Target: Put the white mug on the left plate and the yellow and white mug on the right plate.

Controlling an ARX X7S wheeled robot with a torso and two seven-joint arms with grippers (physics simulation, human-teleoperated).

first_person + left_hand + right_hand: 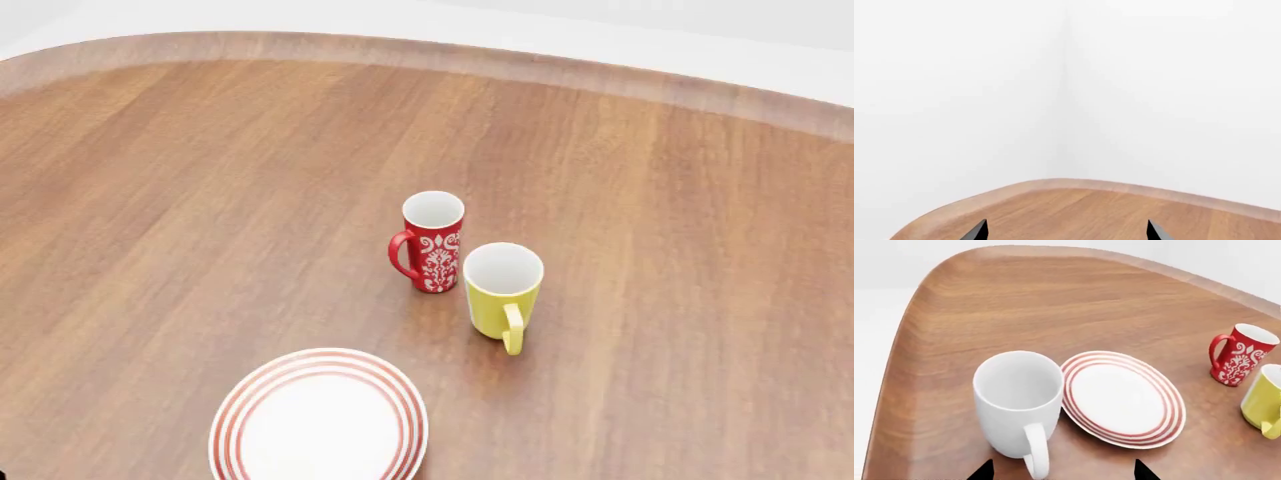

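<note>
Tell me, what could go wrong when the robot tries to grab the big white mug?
The white mug stands right beside a plate, maybe touching its rim, so a clumsy grab could shove the plate. The right gripper is open around the handle side; pinching only the handle might tip the mug. The red mug and the yellow and white mug stand close together, so reaching for one could bump the other.
</note>
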